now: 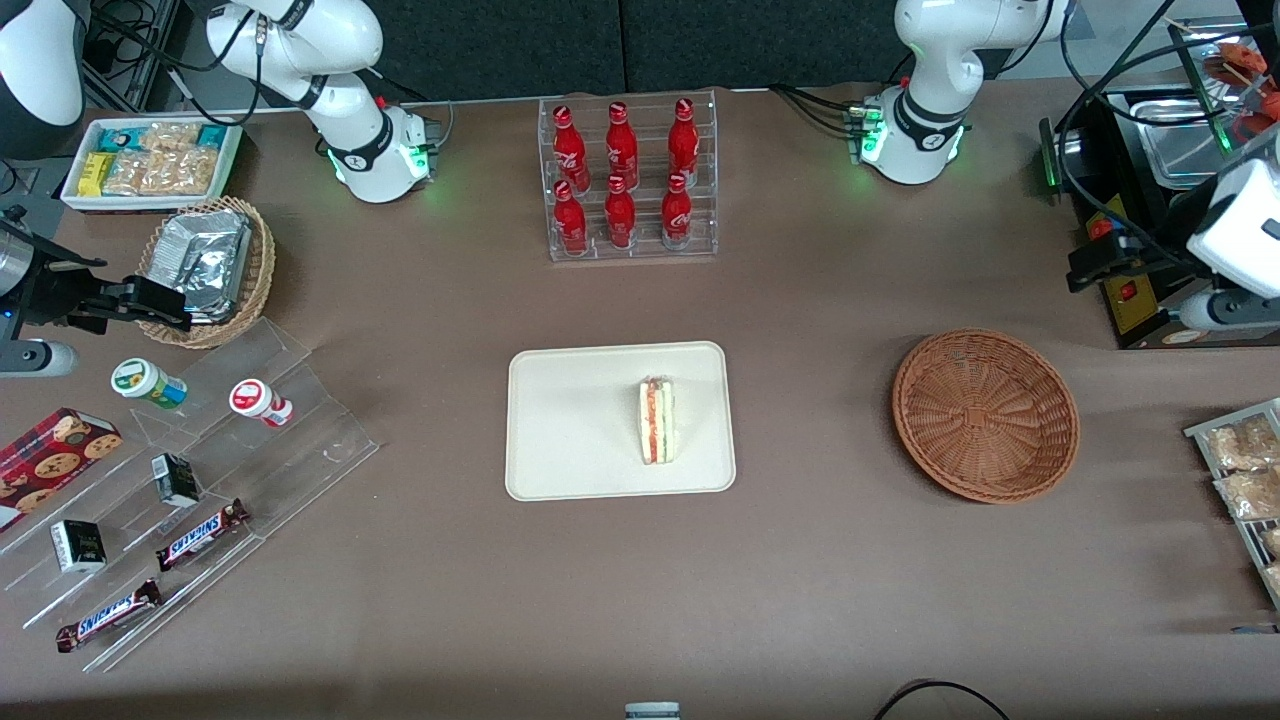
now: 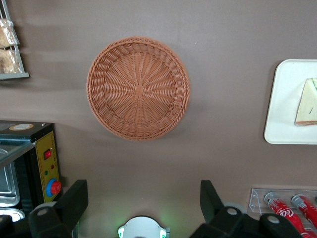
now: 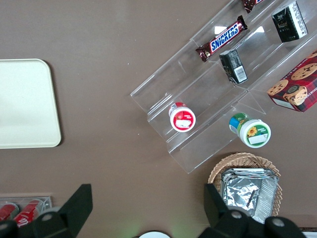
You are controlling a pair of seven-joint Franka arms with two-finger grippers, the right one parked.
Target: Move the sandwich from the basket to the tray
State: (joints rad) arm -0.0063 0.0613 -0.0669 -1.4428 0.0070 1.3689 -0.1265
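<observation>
The sandwich, a pale wedge with orange and green layers, lies on the cream tray in the middle of the table. The reddish-brown wicker basket sits empty beside the tray, toward the working arm's end. My left gripper hangs high above the table, farther from the front camera than the basket. Its fingers are open, with only bare table between them.
A clear rack of red cola bottles stands at the back. A black machine with a yellow panel is close to my gripper. Snack packets lie near the basket. An acrylic snack stand and a foil-packet basket are toward the parked arm's end.
</observation>
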